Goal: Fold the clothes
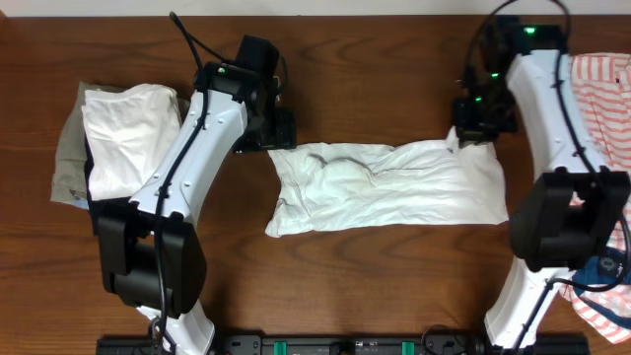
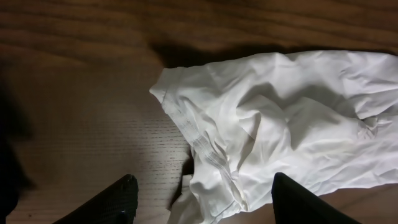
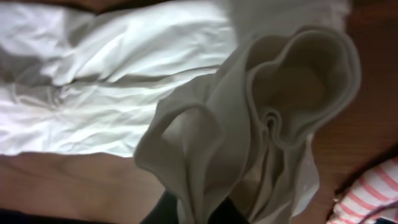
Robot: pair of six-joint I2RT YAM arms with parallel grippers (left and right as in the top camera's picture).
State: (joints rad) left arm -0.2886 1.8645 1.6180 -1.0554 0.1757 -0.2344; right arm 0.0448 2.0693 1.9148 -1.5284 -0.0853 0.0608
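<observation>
A white garment [image 1: 385, 187] lies crumpled in a long strip across the middle of the table. My left gripper [image 1: 279, 133] is open just above its left end, its dark fingers [image 2: 202, 202] straddling the hemmed corner [image 2: 186, 118] without holding it. My right gripper [image 1: 475, 126] is shut on the garment's upper right corner, and a bunched fold of white cloth [image 3: 249, 137] rises from between its fingers [image 3: 205, 211] in the right wrist view.
A folded pile of white and beige clothes [image 1: 108, 138] lies at the left. A red-and-white striped garment [image 1: 606, 89] lies at the right edge, also in the right wrist view [image 3: 367, 199]. Bare brown wood [image 1: 375, 286] runs along the front.
</observation>
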